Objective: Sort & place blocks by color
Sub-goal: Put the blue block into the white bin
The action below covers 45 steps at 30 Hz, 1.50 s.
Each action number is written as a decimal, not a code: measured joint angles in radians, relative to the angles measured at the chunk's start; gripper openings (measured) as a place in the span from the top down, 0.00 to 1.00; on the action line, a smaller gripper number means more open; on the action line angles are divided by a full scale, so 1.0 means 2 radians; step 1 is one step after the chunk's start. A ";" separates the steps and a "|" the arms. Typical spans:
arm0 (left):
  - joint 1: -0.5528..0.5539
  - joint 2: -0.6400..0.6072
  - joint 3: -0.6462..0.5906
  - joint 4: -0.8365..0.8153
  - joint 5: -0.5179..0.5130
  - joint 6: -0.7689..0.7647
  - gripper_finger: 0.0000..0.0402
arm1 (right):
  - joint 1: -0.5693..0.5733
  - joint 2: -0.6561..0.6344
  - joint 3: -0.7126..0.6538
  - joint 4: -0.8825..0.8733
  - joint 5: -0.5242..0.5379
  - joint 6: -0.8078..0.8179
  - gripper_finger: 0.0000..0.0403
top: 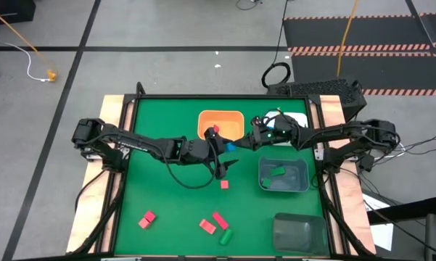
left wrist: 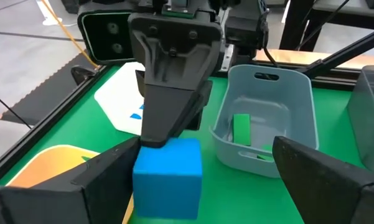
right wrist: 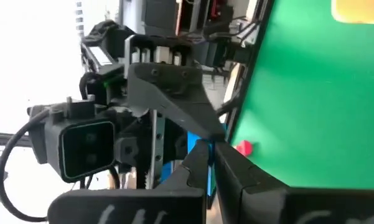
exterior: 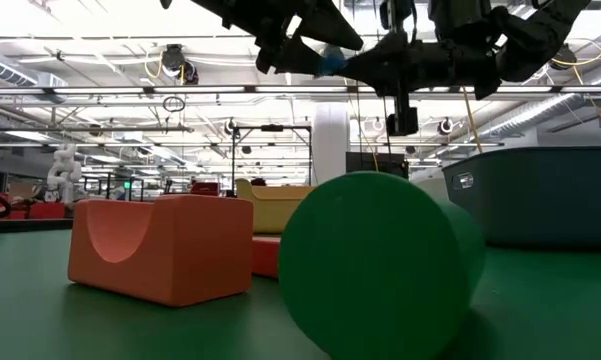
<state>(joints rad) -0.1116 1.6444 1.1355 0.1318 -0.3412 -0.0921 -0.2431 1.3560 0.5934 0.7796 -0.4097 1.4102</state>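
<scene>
Both arms meet mid-worktop, just near of orange bin [top: 221,123]. Right gripper [left wrist: 168,127] jaws closed on blue cube [left wrist: 168,177], held in air. Left gripper [top: 221,163] jaws wide open, either side of cube, not touching it. Grey bin [top: 283,176] to right holds green block [left wrist: 241,129]. Red blocks [top: 146,219] and green cylinder [top: 225,236] lie at near worktop edge.
</scene>
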 joint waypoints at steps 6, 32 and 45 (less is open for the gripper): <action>-0.001 0.000 0.000 -0.001 0.000 0.000 0.10 | -0.034 -0.016 -0.001 -0.081 -0.049 -0.031 1.00; -0.001 0.000 0.000 -0.004 0.001 -0.006 0.10 | -0.268 -0.178 0.000 -0.479 -0.081 -0.261 1.00; -0.001 0.000 0.000 -0.005 0.001 -0.011 0.10 | -0.359 -0.216 0.000 -0.567 -0.068 -0.370 1.00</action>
<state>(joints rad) -0.1127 1.6444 1.1351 0.1223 -0.3384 -0.1147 -0.9605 0.9242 0.5930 -0.3535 -0.5453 0.6706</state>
